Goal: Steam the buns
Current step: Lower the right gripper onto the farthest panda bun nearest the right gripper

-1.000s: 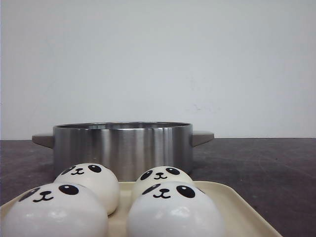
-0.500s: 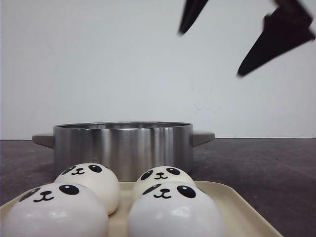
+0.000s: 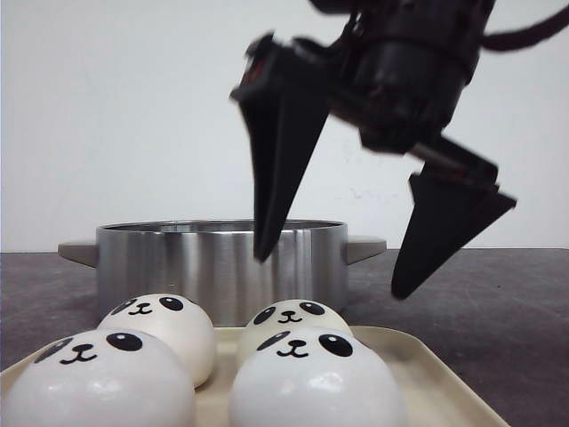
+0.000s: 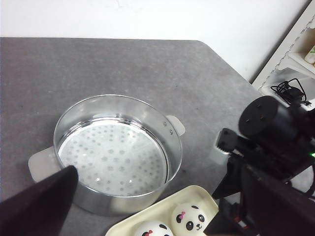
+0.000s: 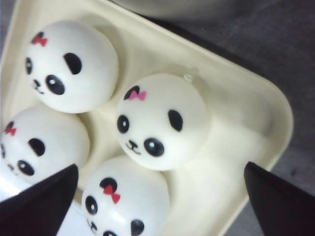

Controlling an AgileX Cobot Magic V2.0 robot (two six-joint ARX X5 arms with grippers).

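Right pincer [image 3: 360, 240] hangs spread wide and empty above the four buns [image 5: 161, 120] on the cream tray [image 5: 256, 128]; steamer pot [image 3: 220, 264] at 12 o'clock. Left pincer's spread probably wide, unclear.

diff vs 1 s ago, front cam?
The right gripper has dropped into view from above, fingers spread wide, now hanging open over the buns on the tray. Nothing grasped. All four buns, the tray and the steamer pot stayed put.

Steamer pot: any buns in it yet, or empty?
Empty. The left wrist view shows the steamer pot with only its bare perforated plate; all four buns sit on the tray.
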